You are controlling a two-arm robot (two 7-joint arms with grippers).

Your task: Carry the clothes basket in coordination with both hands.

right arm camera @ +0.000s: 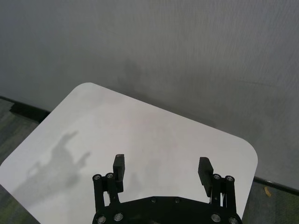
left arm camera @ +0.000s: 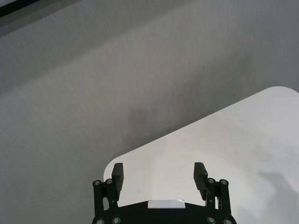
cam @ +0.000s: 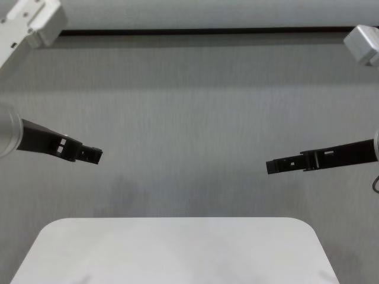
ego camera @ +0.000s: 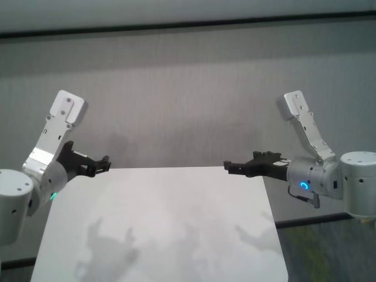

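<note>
The clothes basket is out of view in every frame. My left gripper (ego camera: 106, 163) hangs in the air above the far left corner of the white table (ego camera: 158, 229). It is open and empty, with its fingers (left arm camera: 117, 177) spread wide. My right gripper (ego camera: 228, 166) hangs above the far right corner of the table, pointing inward. It is open and empty too, as its fingers (right arm camera: 204, 170) show in the right wrist view. Both grippers also show in the chest view, left (cam: 95, 155) and right (cam: 272, 166), facing each other well above the table (cam: 172, 248).
A grey wall (ego camera: 188, 94) with a dark strip along its top stands right behind the table. Dark floor (ego camera: 329, 252) lies to the right of the table. The tabletop carries only the arms' shadows.
</note>
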